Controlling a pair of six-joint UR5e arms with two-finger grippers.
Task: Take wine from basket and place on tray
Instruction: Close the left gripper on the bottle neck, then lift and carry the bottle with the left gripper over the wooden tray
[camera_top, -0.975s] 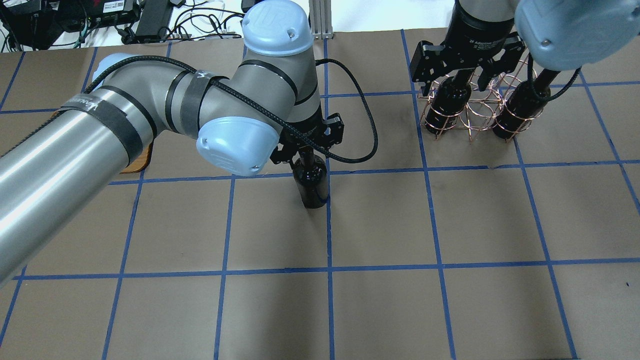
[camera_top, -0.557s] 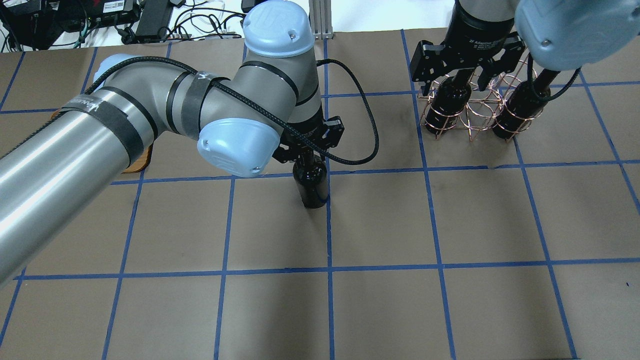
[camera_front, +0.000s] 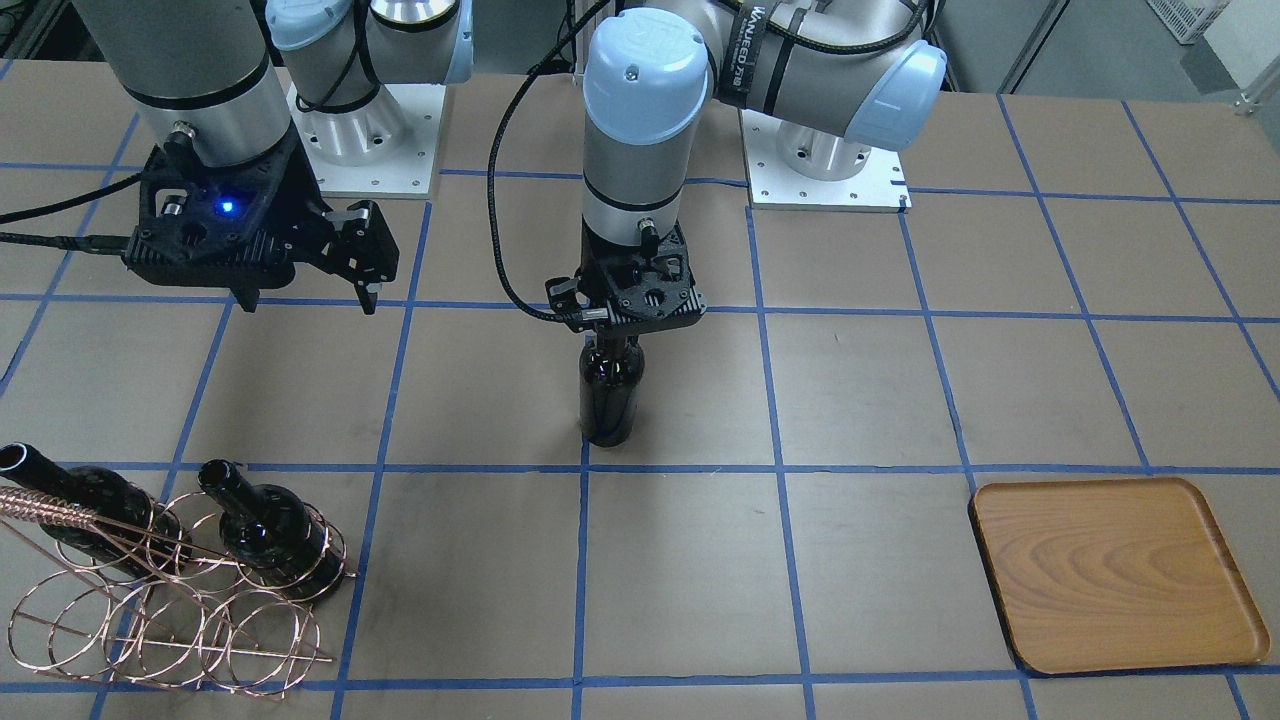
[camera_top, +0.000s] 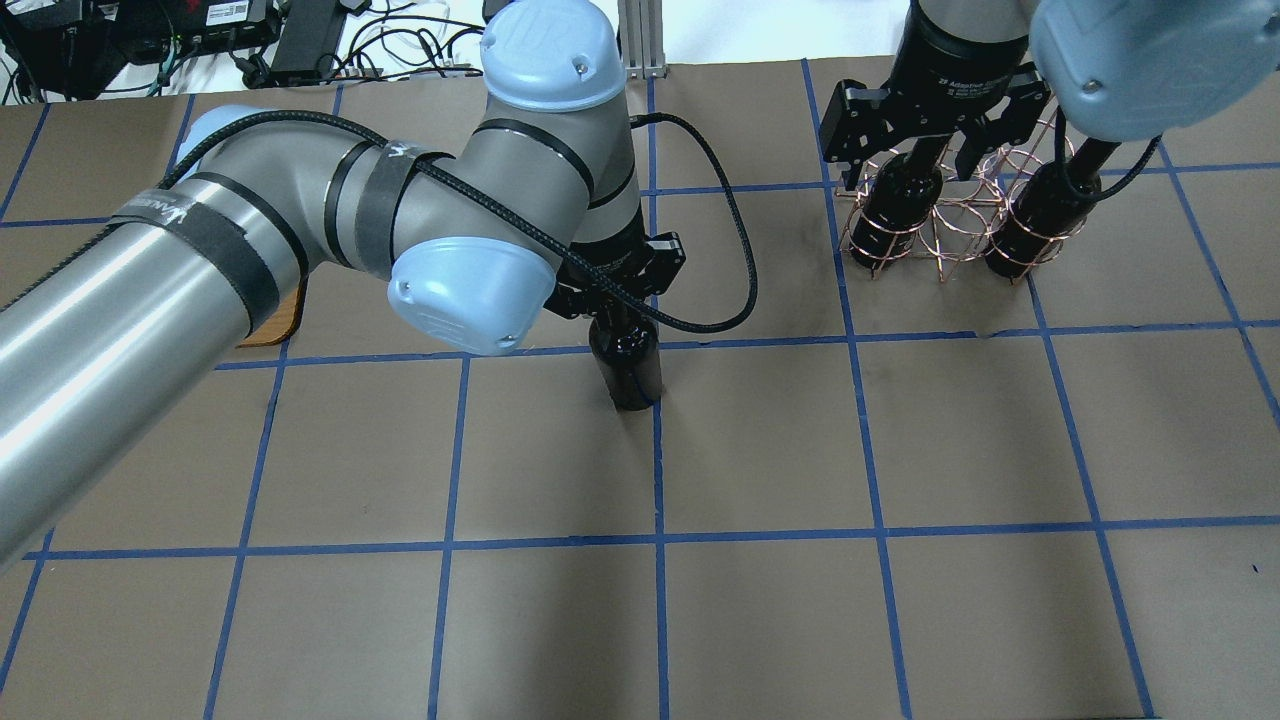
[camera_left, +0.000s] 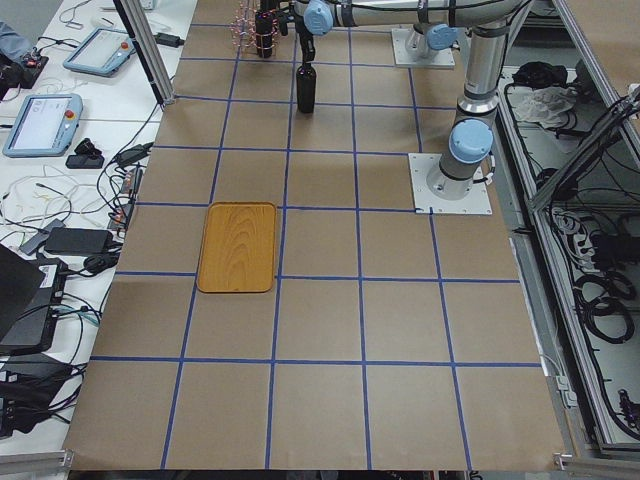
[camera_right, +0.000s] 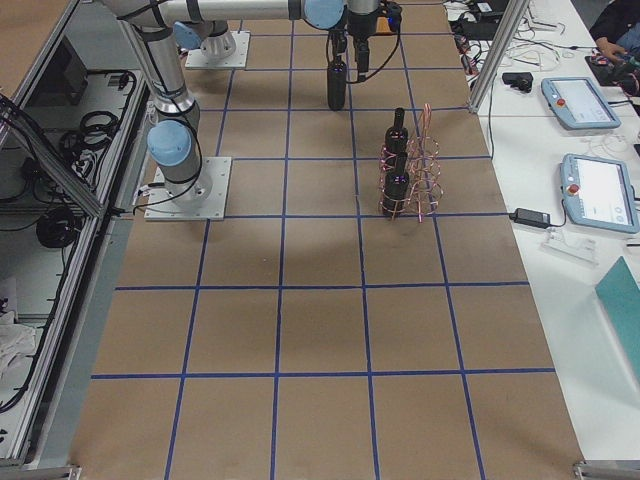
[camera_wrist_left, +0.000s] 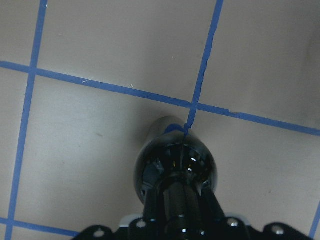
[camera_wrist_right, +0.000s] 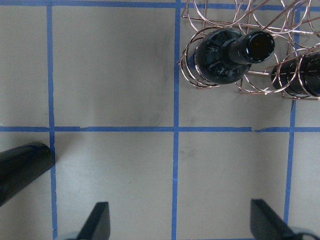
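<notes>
Front view: the left hand (camera_front: 612, 343) is closed around the neck of a dark bottle (camera_front: 610, 395). The bottle is upright near the middle of the table (camera_front: 900, 400), its base by a blue tape line; whether it touches the table I cannot tell. The tray (camera_front: 1110, 575) lies well apart, toward the view's lower right. The right hand (camera_front: 308, 295) hovers with its fingers spread wide. The basket (camera_front: 150, 610) stands in the lower left corner with two other bottles (camera_front: 265, 530) in its loops.

Overhead: the left hand (camera_top: 615, 305) grips the bottle (camera_top: 628, 365) at the neck. The right hand (camera_top: 903, 160) hangs wide beside the basket (camera_top: 950, 225).

Left side view: the bottle (camera_left: 307, 85) is far from the tray (camera_left: 238, 247).

Left wrist view: fingers (camera_wrist_left: 150, 210) press both sides of the bottle (camera_wrist_left: 175, 167).

Right wrist view: the right hand (camera_wrist_right: 180, 222) is spread wide, with the basket (camera_wrist_right: 235, 82) beyond it.
</notes>
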